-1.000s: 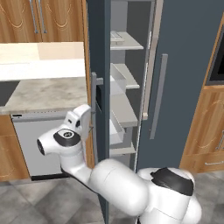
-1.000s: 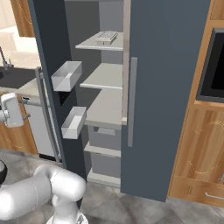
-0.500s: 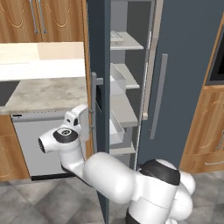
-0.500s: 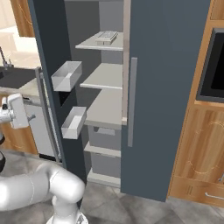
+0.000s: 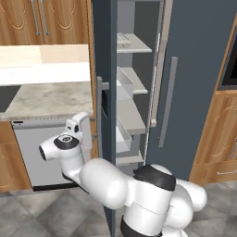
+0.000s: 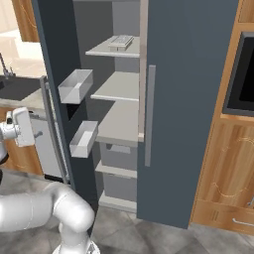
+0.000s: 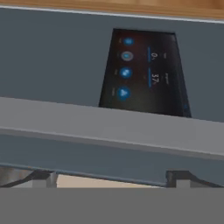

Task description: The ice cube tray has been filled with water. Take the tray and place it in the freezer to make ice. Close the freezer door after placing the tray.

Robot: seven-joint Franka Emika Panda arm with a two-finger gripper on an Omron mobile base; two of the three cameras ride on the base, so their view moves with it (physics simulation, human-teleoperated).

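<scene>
Right now you have the tool point(image 7: 111, 181) spread wide and empty, facing the handle point(image 7: 109, 127) and black dispenser panel point(image 7: 142, 74) of the open freezer door point(image 5: 104, 74). Your ice cube tray point(image 6: 120, 41) lies on the freezer's point(image 6: 116, 124) top shelf point(image 6: 101, 50).
</scene>
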